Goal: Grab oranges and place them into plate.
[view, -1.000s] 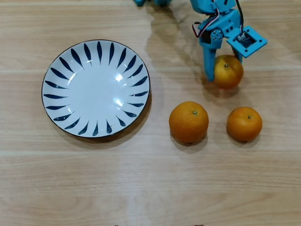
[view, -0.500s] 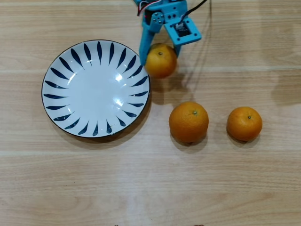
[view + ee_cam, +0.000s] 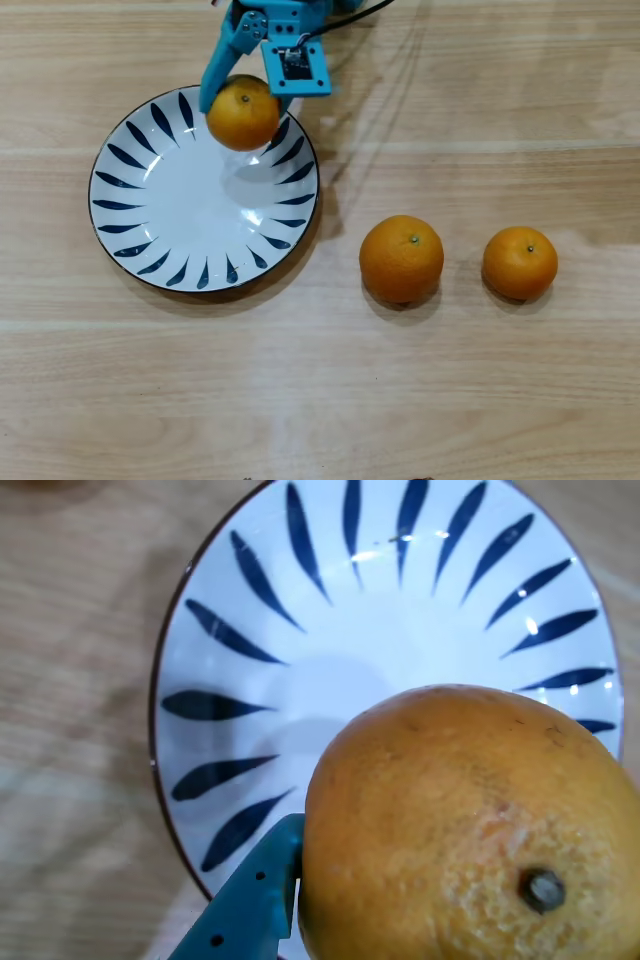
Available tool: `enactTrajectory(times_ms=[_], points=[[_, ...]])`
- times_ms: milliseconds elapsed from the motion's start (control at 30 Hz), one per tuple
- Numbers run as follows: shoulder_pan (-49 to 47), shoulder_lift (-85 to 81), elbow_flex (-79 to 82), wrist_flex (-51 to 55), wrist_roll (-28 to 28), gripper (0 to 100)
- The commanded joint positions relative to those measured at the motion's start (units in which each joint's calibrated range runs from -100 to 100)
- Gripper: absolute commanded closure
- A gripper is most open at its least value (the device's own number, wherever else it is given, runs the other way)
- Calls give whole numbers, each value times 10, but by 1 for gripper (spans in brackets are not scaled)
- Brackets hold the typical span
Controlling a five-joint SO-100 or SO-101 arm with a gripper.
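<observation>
Surface: a light wood-grain table [image 3: 300,400] filled the whole overhead view, its grain running from 9 o'clock to 3 o'clock.
Seams: faint plank lines crossed the top at several heights.
Light: soft and even, with pale shadows on the wood toward 1 o'clock.
Wrist view: the same tabletop [image 3: 70,680] showed blurred at 9 o'clock.
Walls, floor, windows: none in view.
</observation>
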Motion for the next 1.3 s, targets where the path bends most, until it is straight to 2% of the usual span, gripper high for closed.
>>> enactTrajectory(times_ms=[0, 200, 333, 433, 533, 700, 733, 800, 1033, 1200, 1267], points=[[30, 19, -75, 0, 17, 66], [39, 48, -79, -5, 11, 64], [33, 62, -82, -6, 13, 50], [27, 65, -89, -6, 10, 46], [-10, 64, -113, 0, -17, 50], [-111, 74, -165, -6, -49, 65], [-146, 105, -195, -13, -65, 65], [-180, 150, -224, -53, -74, 63], [-265, 308, -246, -289, -118, 61], [-301, 381, -249, -389, -141, 49], [-311, 403, -250, -416, -151, 48]])
